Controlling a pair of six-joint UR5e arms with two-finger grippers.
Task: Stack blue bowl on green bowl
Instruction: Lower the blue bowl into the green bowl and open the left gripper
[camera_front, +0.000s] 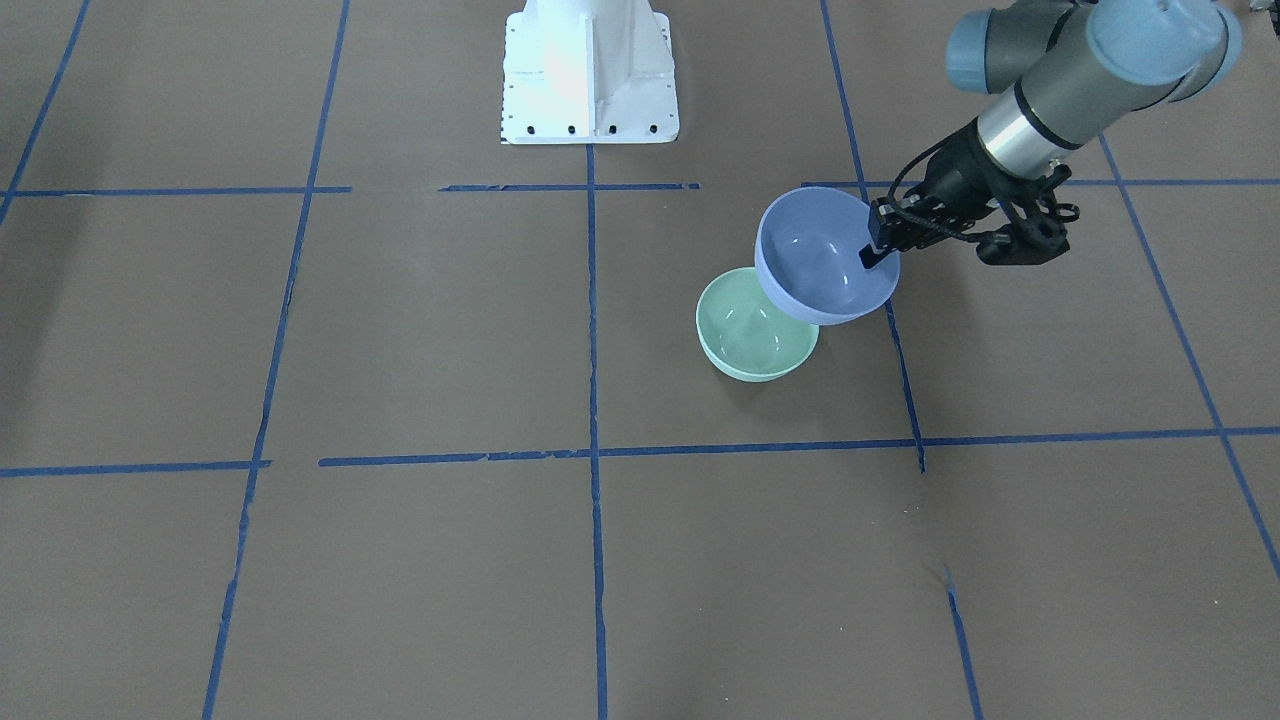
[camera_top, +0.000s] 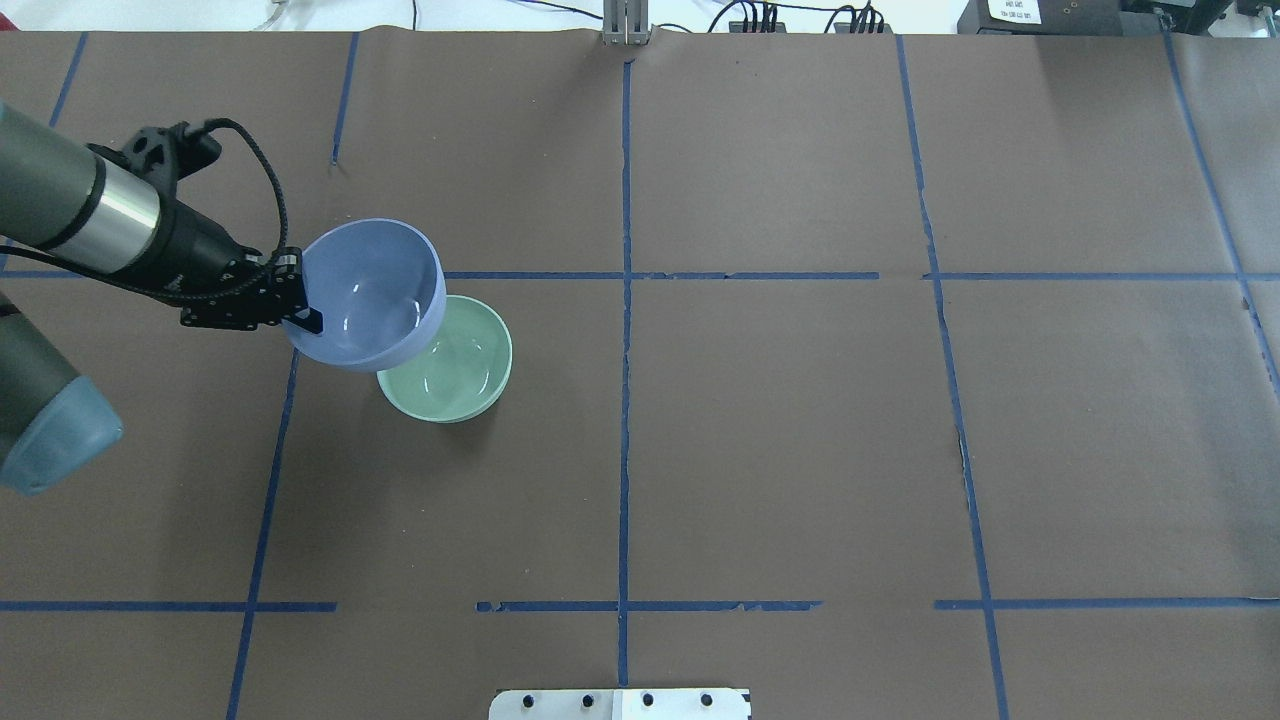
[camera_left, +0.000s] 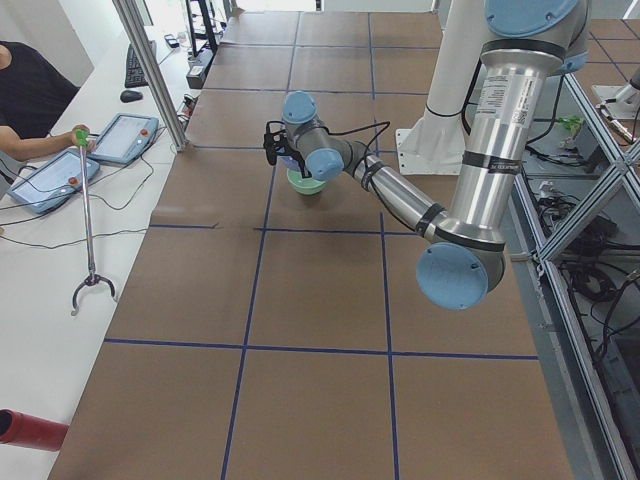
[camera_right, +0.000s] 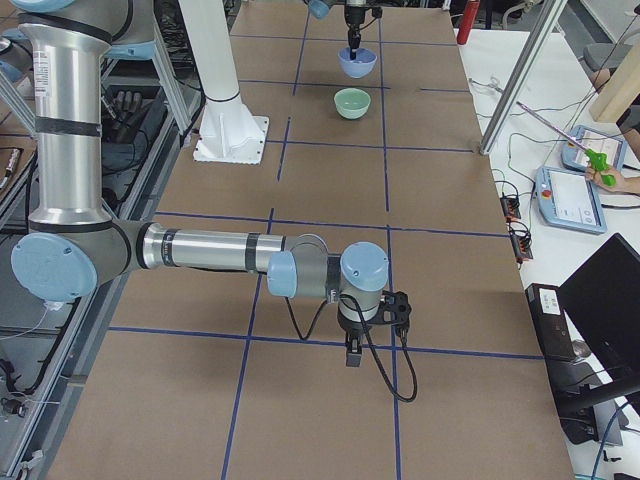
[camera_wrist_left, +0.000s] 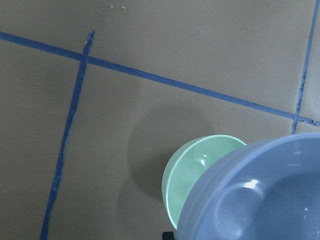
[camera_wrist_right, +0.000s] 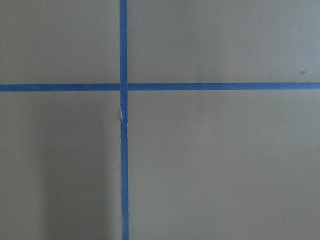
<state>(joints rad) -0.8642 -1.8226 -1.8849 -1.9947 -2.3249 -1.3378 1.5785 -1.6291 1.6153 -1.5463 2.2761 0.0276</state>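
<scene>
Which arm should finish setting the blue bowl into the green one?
Left. The left gripper grips the blue bowl by its rim, raised close beside the green bowl. The right gripper hangs far from both bowls.

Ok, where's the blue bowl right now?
The blue bowl is left of centre in the overhead view, held by the left gripper, just beside and above the green bowl.

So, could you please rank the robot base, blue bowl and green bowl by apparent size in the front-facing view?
1. robot base
2. blue bowl
3. green bowl
Bowls' order unsure: the blue one hangs nearer the camera and covers part of the green.
</scene>
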